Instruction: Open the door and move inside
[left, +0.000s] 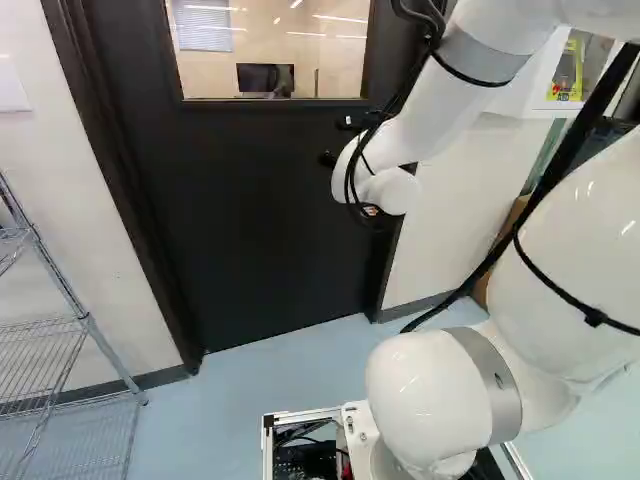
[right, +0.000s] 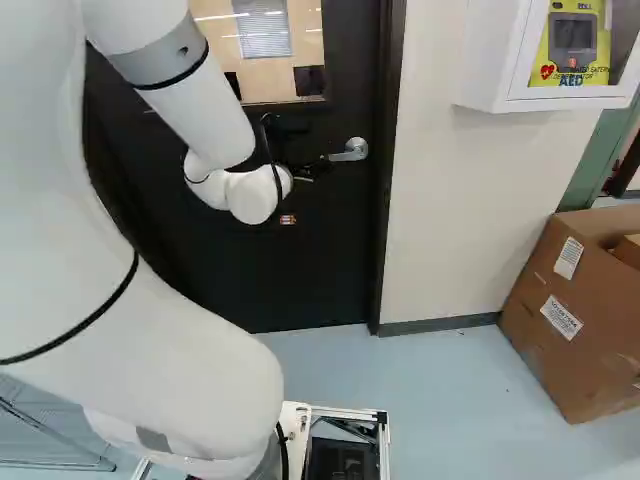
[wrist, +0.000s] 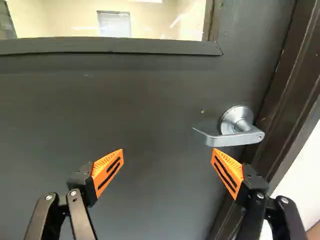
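"How does the black two-fingered gripper (right: 302, 173) stand?"

"Its fingers are spread wide, the flat orange pads (wrist: 108, 171) well apart, and it grips nothing."

"Where is the silver metal lever handle (wrist: 232, 139)?"

"On the black door (left: 250, 220) with a rectangular glass window (left: 270, 50), near the dark brown frame (wrist: 287, 105). One pad's tip lies close to the lever's free end; whether they touch, the wrist view cannot tell."

"And the door?"

"It sits closed in its frame. The brown cardboard box (right: 575, 320) stands on the pale blue floor (right: 450, 400), at the right of the right base view."
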